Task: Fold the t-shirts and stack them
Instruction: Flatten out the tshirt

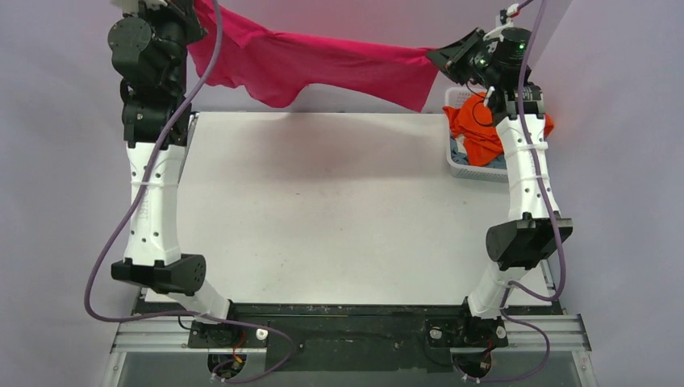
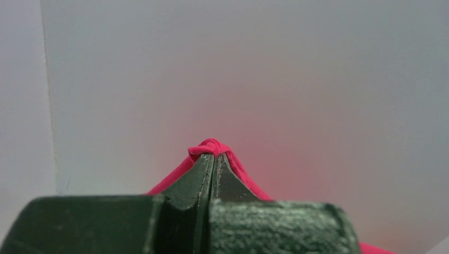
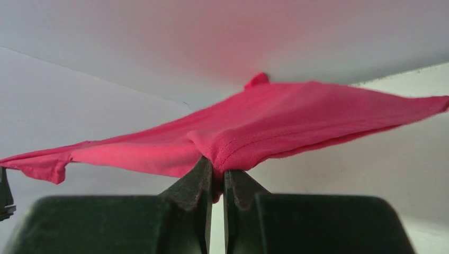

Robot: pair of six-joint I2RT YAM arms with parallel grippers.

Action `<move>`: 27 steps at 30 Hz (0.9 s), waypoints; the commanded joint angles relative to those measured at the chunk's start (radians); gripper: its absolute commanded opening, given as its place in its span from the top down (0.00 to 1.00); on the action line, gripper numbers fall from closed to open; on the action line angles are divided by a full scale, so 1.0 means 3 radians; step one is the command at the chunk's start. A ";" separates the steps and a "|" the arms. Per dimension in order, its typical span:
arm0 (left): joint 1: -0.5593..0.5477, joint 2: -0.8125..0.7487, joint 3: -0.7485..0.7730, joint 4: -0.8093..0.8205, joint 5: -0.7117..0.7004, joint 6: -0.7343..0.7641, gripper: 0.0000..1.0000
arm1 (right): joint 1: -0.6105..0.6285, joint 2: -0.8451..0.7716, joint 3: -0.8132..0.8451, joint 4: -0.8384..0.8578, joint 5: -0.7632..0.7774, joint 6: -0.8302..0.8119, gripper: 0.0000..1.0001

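Observation:
A magenta-pink t-shirt (image 1: 323, 64) hangs stretched in the air above the table's far edge, held between both arms. My left gripper (image 2: 214, 154) is shut on one end of it at the far left, a small bunch of pink cloth (image 2: 210, 146) poking past its tips. My right gripper (image 3: 218, 168) is shut on a hemmed edge of the same t-shirt (image 3: 275, 127) at the far right. An orange t-shirt (image 1: 476, 129) lies in the basket, with a pale blue-grey one (image 1: 461, 151) partly showing under it.
A white lattice basket (image 1: 468, 169) stands at the table's far right, behind my right arm. The white table top (image 1: 323, 218) lies below the hanging shirt. Grey walls close in the back and sides.

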 commanded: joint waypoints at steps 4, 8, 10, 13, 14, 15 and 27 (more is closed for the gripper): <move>0.0039 -0.1111 -0.2503 0.0908 0.0443 -0.0199 1.00 | -0.0011 -0.0069 -0.1117 0.0268 -0.0356 -0.0095 1.00; 0.0037 -0.1699 -0.3982 0.1354 0.0522 -0.0596 1.00 | -0.0006 -0.0085 -0.1829 0.0196 -0.0215 -0.0272 1.00; 0.0034 -0.1859 -0.4428 0.1312 0.0560 -0.0758 1.00 | -0.0004 -0.0049 -0.2107 0.0128 -0.0180 -0.0339 1.00; 0.0037 -0.2064 -0.4957 0.1055 0.0563 -0.1035 1.00 | -0.0001 0.0043 -0.2488 0.0001 -0.0161 -0.0396 1.00; 0.0035 -0.2104 -0.5058 0.1034 0.0589 -0.1089 1.00 | -0.0004 0.0059 -0.2556 -0.0034 -0.0138 -0.0397 1.00; 0.0030 -0.2180 -0.5253 0.1008 0.0614 -0.1198 1.00 | -0.0002 0.0081 -0.2682 -0.0046 -0.0133 -0.0396 1.00; -0.0267 -0.3208 -0.6089 -0.0470 0.0352 -0.1972 1.00 | -0.0001 -0.0246 -0.3521 -0.0298 0.0207 -0.0402 1.00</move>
